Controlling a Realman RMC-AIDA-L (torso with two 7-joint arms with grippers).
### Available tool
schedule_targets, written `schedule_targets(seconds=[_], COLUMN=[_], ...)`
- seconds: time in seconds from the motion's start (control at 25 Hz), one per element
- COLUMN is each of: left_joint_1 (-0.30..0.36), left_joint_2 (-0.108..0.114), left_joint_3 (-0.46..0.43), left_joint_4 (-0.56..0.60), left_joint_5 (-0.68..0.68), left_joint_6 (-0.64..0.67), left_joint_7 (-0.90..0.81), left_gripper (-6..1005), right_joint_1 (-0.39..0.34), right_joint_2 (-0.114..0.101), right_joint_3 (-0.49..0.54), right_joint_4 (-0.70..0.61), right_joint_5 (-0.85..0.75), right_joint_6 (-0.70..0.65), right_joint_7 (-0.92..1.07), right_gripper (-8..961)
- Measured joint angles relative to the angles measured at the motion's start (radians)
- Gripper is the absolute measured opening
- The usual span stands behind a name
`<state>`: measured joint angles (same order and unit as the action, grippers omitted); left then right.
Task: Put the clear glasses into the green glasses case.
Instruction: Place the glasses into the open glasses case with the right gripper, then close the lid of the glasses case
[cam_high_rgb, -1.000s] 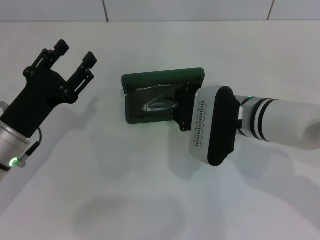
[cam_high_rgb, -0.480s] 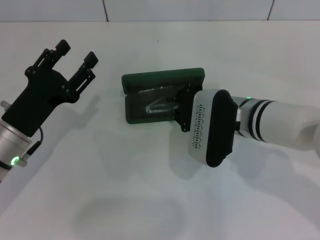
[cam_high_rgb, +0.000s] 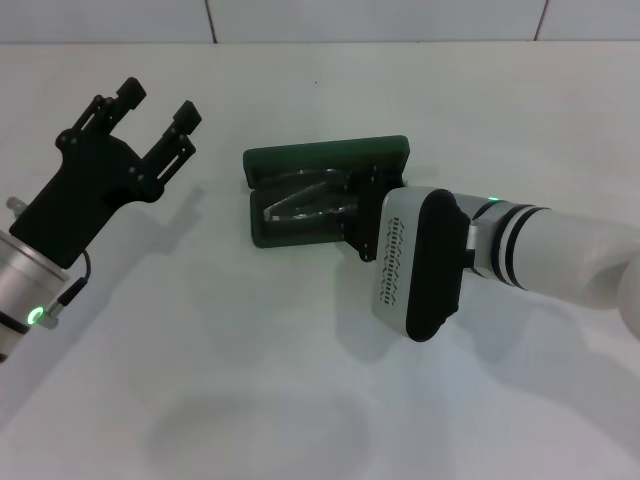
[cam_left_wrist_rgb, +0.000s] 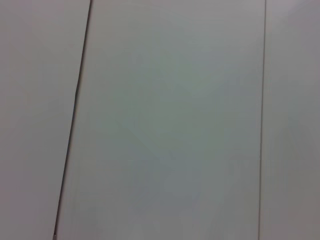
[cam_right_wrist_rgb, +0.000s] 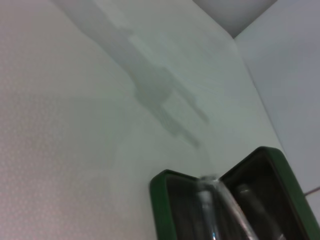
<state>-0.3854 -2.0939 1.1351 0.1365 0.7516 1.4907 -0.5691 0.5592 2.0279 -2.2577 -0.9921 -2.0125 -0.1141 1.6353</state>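
Note:
The green glasses case (cam_high_rgb: 262, 232) lies open in the middle of the table, its lid (cam_high_rgb: 325, 158) standing up along the far side. The clear glasses (cam_high_rgb: 305, 203) lie low inside the case's dark lining, their length running along the case. My right gripper (cam_high_rgb: 358, 210) is at the case's right end, right by that end of the glasses, with its white wrist behind it. The right wrist view shows the case's green rim (cam_right_wrist_rgb: 159, 200) and the clear glasses (cam_right_wrist_rgb: 216, 206) inside from close by. My left gripper (cam_high_rgb: 160, 102) hangs open and empty to the left of the case.
A white table (cam_high_rgb: 250, 380) spreads under everything, and a white tiled wall (cam_high_rgb: 380, 18) with dark seams rises behind it. The left wrist view holds only a white surface with thin dark seams (cam_left_wrist_rgb: 75, 115).
The glasses have gone from tilted up at their right end to lying lower and flatter in the case. My right wrist has shifted slightly left and nearer. The left gripper has barely moved.

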Motion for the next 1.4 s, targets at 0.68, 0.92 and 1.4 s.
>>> schedule_targets(seconds=[0.68, 0.92, 1.4], left_joint_1=[-0.008, 0.000, -0.019], left_joint_2=[0.003, 0.003, 0.005], left_joint_3=[0.000, -0.005, -0.006], left_joint_4=[0.000, 0.000, 0.000], left_joint_5=[-0.002, -0.006, -0.007], left_joint_6=[-0.020, -0.025, -0.121], left_joint_7=[0.000, 0.000, 0.000], left_gripper=[726, 726, 726], right_joint_1=[-0.048, -0.083, -0.115], right_joint_2=[0.000, -0.003, -0.007], right_joint_3=[0.134, 0.202, 0.545], right_joint_4=[-0.092, -0.154, -0.199], right_joint_5=[0.025, 0.032, 0.150], right_joint_6=[-0.215, -0.298, -0.705], right_joint_7=[0.000, -0.001, -0.032], right_gripper=[286, 298, 377])
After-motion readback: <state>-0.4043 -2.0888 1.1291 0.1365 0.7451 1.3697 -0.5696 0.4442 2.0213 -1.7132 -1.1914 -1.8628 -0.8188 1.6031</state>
